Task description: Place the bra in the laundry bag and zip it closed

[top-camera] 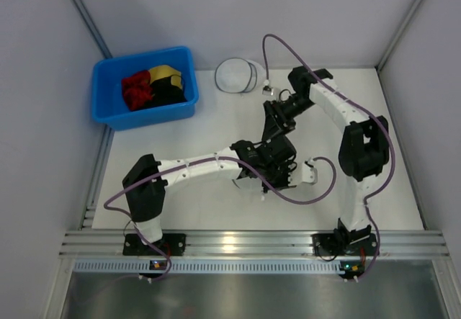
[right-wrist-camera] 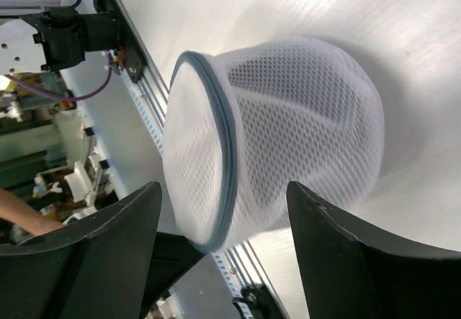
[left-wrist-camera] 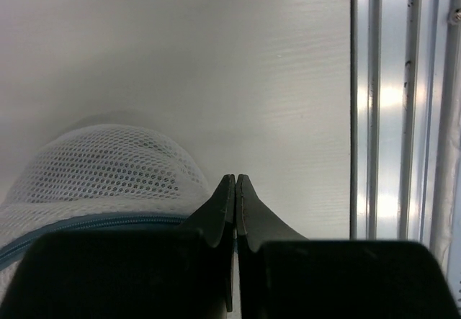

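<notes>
Round, see-through laundry bag [top-camera: 238, 75], thin dark rims, flat at the back of the surface [top-camera: 216, 121], near a blue bin [top-camera: 108, 114] of garments [top-camera: 155, 88]. Mid-surface, both arms crowded over a whiter mesh case [right-wrist-camera: 288, 117], mostly hidden from above. Clear only from the wrists: left pincer [left-wrist-camera: 235, 189] pressed together beside its zip band [left-wrist-camera: 94, 222]; right pincer [right-wrist-camera: 225, 196] spread wide, astride the case.

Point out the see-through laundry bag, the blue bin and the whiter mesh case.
laundry bag [top-camera: 234, 76]: top external view, middle of its mesh.
blue bin [top-camera: 155, 117]: top external view, its near wall.
whiter mesh case [right-wrist-camera: 302, 124]: right wrist view, its mesh side.
</notes>
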### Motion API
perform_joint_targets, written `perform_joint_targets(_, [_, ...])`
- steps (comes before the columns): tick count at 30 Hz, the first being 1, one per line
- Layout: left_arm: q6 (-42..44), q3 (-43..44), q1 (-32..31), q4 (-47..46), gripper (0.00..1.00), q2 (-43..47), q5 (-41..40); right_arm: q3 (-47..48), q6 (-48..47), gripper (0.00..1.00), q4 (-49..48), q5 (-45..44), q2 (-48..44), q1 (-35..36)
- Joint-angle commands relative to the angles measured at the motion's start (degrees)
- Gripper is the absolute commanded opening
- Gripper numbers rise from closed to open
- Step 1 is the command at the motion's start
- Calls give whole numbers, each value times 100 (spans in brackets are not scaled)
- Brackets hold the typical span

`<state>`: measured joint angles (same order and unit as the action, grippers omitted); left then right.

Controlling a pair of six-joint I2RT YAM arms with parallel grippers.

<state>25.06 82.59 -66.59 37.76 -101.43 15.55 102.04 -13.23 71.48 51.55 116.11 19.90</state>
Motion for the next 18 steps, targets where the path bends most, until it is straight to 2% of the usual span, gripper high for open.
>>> perform_joint_targets(1, [-186,389,128,-40,0,-87,-34,-7,-354,71,234,-356,-616,-337])
perform_joint_targets(8, [-80,732,207,-58,0,-316,-236,-1824,-355,70,-195,83,-1345,-479])
perform_joint_targets(15, [227,908,251,-67,0,-404,-404,-2583,14,61,-854,655,-1267,-5])
perform_joint_targets(17, [263,926,251,-67,0,-404,-404,-2689,58,52,-917,698,-1214,66])
perform_joint_targets(18, [271,917,251,-67,0,-387,-395,-2707,67,39,-952,759,-1197,84])
